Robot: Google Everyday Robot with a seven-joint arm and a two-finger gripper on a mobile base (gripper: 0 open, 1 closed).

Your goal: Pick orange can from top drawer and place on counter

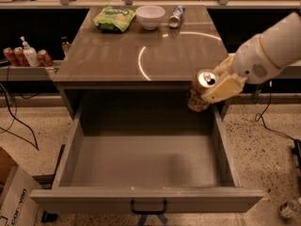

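Orange can [197,98]: one, gripped in pincer [212,84] above open top drawer [141,161].

Arm [275,44]: smooth white shell in bulky rounded segments, with a thin tan ring at one joint and a small patch of dotted perforations near the wrist. Gripper [211,81], at the counter [117,55] front right corner: flat, blunt-edged, cream-yellow fingers [223,86].
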